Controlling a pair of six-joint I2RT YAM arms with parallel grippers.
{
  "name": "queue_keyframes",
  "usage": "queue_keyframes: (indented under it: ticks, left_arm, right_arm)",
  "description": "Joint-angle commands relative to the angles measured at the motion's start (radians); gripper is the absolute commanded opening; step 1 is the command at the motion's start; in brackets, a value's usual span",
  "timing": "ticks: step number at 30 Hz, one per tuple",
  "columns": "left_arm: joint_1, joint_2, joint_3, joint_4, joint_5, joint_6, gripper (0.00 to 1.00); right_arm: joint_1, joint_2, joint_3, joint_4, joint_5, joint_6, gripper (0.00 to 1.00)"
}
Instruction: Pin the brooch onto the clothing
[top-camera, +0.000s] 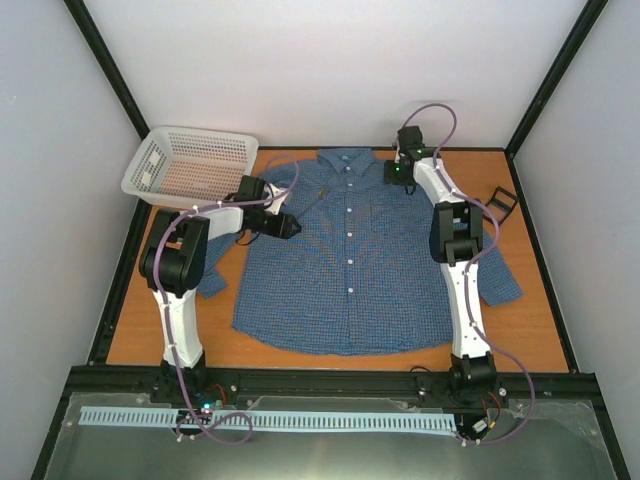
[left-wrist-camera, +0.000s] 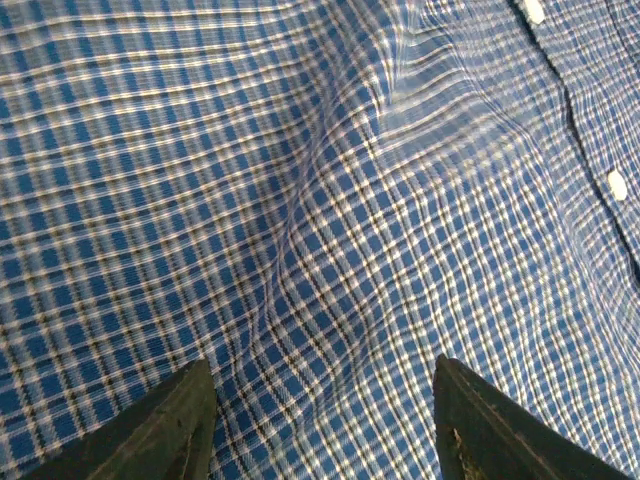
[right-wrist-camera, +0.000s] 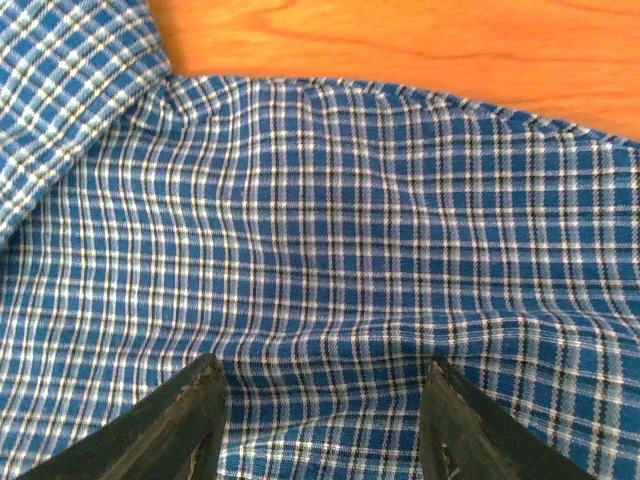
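— Checked the left side first?
— Did. Noted a white basket (top-camera: 190, 165) at the counter's (top-camera: 530, 320) far left corner. Found the left gripper (left-wrist-camera: 320, 365) low over the shirt (top-camera: 350, 260), on the chest panel toward the left edge. Spread wide, gripping nothing; saw only checked cloth and a soft ridge ahead of the fingers.
— And further right?
— Saw the shirt laid front up across the middle of the counter. Found the right gripper (right-wrist-camera: 320, 362) beside the collar, toward the far edge. Likewise parted and closed on nothing, with bare wood just past the shoulder. Spotted a small black box (top-camera: 503, 200) near the far right corner.
— Located the brooch?
— Did. Made out no golden piece in either wrist view, but a small one on the shirt's chest from above.
— Judged the step, then?
— Took it for an in-between stage, with neither gripper carrying anything. Could not tell whether pinned yet. Reckoned the next move called for reaching the brooch, then a fine pinch over flat cloth.
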Motion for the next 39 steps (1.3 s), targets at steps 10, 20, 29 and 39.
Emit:
queue_keyframes:
  ticks: [10, 20, 29, 39]
  left_arm:
    - [0.020, -0.089, -0.167, -0.082, -0.109, -0.064, 0.65]
    - [0.019, -0.101, 0.090, 0.031, 0.065, -0.139, 0.68]
    - [0.016, 0.257, 0.564, 0.003, 0.076, -0.164, 0.35]
    - [0.031, 0.527, 0.885, -0.184, -0.056, -0.121, 0.34]
  right_arm:
    - [-0.108, 0.101, 0.115, -0.116, -0.115, 0.037, 0.55]
    - [-0.046, -0.185, -0.096, -0.190, -0.145, -0.001, 0.71]
    - [0.063, -0.617, -0.728, -0.037, -0.254, 0.056, 0.56]
    - [0.127, -0.937, -1.246, 0.108, -0.229, 0.136, 0.52]
